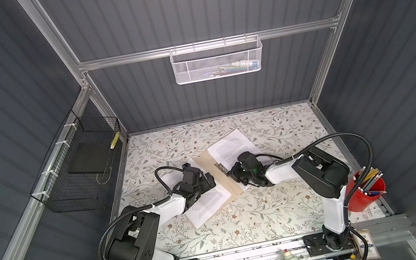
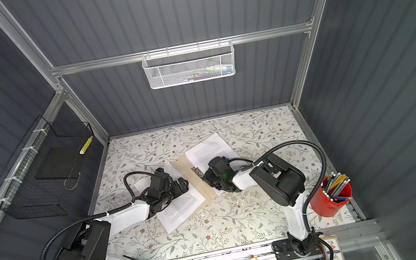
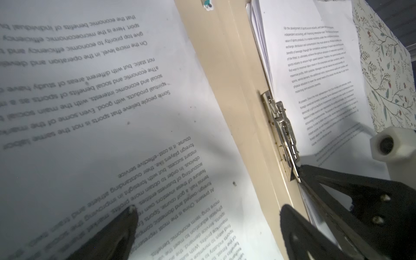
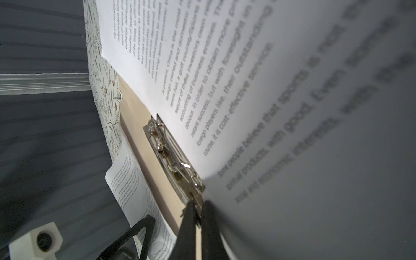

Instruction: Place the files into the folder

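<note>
Right wrist view: right gripper (image 4: 198, 206) clenched at the end of the clip (image 4: 171, 155). Left gripper (image 1: 209, 181) released over files (image 1: 208, 203), seven o'clock of the folder (image 1: 204, 162) on the worktop (image 1: 245, 216). Best raise that clip fully before sliding files under.

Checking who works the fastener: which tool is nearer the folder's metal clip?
Right. The right tool, shut, sits at the end of the metal clip. The left tool, open, is over the sheet across the spine of the folder.
</note>
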{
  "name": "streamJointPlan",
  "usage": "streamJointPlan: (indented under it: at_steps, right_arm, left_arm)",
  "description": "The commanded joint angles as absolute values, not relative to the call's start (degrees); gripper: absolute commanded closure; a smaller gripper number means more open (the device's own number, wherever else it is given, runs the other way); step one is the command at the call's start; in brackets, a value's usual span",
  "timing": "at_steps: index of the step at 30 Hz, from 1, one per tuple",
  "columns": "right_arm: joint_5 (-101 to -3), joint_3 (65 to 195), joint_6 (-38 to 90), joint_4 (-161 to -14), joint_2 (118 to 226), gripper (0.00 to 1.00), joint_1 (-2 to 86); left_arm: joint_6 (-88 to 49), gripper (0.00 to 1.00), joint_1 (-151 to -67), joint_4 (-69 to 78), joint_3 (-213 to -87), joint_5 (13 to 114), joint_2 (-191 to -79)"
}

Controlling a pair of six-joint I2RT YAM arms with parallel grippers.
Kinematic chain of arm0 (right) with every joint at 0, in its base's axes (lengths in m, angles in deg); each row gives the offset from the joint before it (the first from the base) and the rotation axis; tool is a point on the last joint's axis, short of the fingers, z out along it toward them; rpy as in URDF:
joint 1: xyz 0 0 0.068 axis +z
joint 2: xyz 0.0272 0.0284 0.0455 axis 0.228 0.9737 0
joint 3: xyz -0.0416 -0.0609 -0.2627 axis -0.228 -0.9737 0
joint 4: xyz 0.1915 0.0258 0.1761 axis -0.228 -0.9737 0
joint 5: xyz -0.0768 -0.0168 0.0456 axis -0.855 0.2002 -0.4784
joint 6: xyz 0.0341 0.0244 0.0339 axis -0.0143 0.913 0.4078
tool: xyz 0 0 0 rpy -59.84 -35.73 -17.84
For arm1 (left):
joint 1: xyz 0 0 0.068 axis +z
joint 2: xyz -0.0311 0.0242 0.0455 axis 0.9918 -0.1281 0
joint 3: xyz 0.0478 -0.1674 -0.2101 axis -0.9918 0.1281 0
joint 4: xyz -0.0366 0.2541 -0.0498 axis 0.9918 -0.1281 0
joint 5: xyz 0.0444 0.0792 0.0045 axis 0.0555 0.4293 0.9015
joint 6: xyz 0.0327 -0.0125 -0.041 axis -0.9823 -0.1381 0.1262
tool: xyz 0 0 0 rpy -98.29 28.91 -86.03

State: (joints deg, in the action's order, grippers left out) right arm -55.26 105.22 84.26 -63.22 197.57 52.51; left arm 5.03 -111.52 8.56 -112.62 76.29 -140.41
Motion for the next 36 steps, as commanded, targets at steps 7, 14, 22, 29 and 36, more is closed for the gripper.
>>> streamJointPlan:
  at_steps: [7,14,22,29,36]
  right_arm:
    - [-66.4,103.0,83.1,-102.0,210.8,1.00,52.1]
    - [-64.7,106.6,81.6,-104.2,214.6,1.00,53.4]
    - [-62.9,108.7,81.4,-105.2,218.5,1.00,53.0]
    - [-62.3,108.8,80.8,-104.9,217.2,1.00,53.6]
    - [-63.6,108.1,75.4,-103.1,208.1,1.00,56.2]
  left_arm:
    - [7.0,0.00,-110.6,-8.9,-108.1,77.0,-146.3]
    - [6.5,0.00,-110.7,-8.1,-108.0,76.5,-146.5]
    - [6.1,0.00,-110.7,-7.6,-107.8,76.3,-145.7]
    - [5.8,0.00,-110.7,-7.4,-108.0,76.0,-145.3]
    - [5.7,0.00,-110.7,-7.5,-109.6,75.4,-146.2]
